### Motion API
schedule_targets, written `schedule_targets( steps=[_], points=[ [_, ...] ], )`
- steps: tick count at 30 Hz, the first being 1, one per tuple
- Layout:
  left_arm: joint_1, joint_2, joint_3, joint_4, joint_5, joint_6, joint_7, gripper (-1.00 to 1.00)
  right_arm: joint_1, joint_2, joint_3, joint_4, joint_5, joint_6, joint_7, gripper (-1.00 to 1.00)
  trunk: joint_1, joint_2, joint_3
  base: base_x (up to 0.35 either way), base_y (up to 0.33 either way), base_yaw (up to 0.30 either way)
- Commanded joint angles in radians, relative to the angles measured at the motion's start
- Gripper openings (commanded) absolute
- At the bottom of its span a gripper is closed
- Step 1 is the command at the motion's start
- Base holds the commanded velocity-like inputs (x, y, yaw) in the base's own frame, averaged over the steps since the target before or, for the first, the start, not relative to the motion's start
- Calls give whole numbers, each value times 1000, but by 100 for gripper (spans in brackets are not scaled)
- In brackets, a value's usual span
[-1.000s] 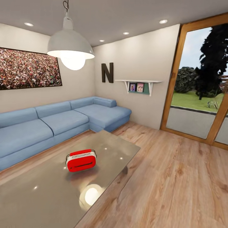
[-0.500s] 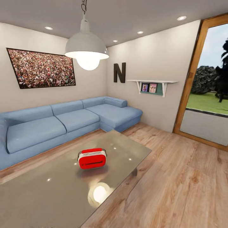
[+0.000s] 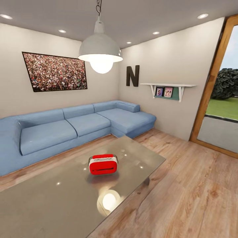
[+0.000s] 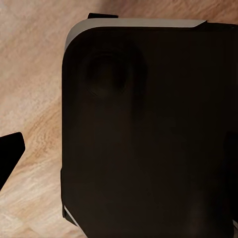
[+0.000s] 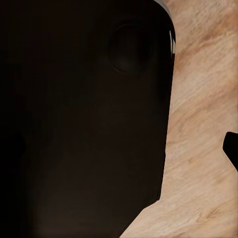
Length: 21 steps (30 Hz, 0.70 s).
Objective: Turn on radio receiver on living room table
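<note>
1 radio receiver, 1 table, 1 sofa, 1 lamp, approx. 2 photos on shelf

Dark robot body over light wood floor

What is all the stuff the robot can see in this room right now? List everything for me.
radio receiver: one, red with white trim, on the table, near its middle
table: one, glossy grey, low, in front of the sofa
sofa: one, blue, L-shaped, along the two walls
crowd picture: one, dark-framed, on the wall above the sofa
letter N: one, black, on the wall by the corner
wall shelf: one, white, holding two small framed pictures
dome lamp: one, grey, lit, hanging from the ceiling
ceiling spotlights: several, white, recessed
glass door: wooden frame, garden beyond
floor: light wood
robot's dark body: black, seen by both wrist cameras above the floor
</note>
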Motion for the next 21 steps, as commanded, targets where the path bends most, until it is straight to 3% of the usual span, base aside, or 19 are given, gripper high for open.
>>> schedule_targets(
  steps=[1,14,21],
  points=[
    [0,0,0,0,0,0,0,100,0,0,0,0,0,0,0,100,0,0,0,0,0,6],
    [0,-1,0,0,0,0,0,100,0,0,1,0,0,1,0,100,0,0,0,3,-2,1],
    [0,3,0,0,0,0,0,100,0,0,1,0,0,1,0,100,0,0,0,163,-128,0]
  ],
)
